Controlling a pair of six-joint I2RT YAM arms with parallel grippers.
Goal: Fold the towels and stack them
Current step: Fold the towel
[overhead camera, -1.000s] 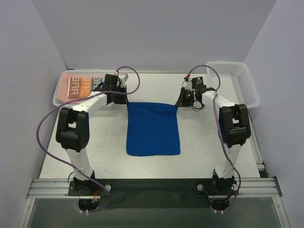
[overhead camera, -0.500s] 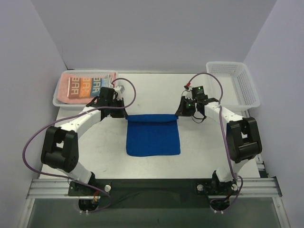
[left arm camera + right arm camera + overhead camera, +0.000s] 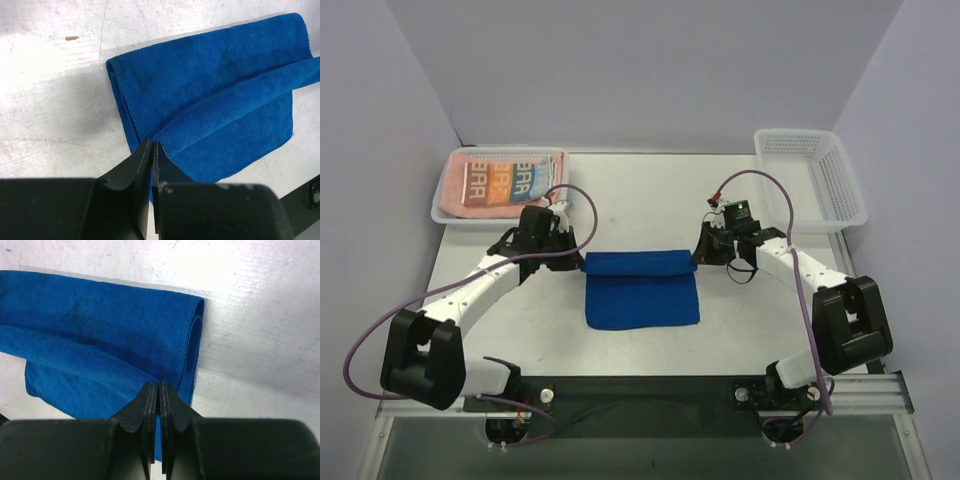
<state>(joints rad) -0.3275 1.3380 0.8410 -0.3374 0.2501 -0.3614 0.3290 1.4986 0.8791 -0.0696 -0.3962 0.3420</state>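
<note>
Mid-fold on the blue towel (image 3: 642, 300) at table (image 3: 520, 320) ctr: left gripper (image 3: 582, 262) & right gripper (image 3: 698, 258) each clamp a 12 o'clock-side corner, that edge rolled over, so next move, I reckon, is carrying it twd 6 o'clock onto the near hem, then letting go

1. Lettered towel (image 3: 498, 182): lies in the white mesh basket (image 3: 442, 205), far-left of the blue towel (image 3: 641, 290).
2. Marking on it: two rows of large block letters in orange and blue.
3. Legibility: the exposed letters look like "BAR", repeated in both rows; the top view is too small to confirm each character.
4. Wrist views: nothing legible.
</note>
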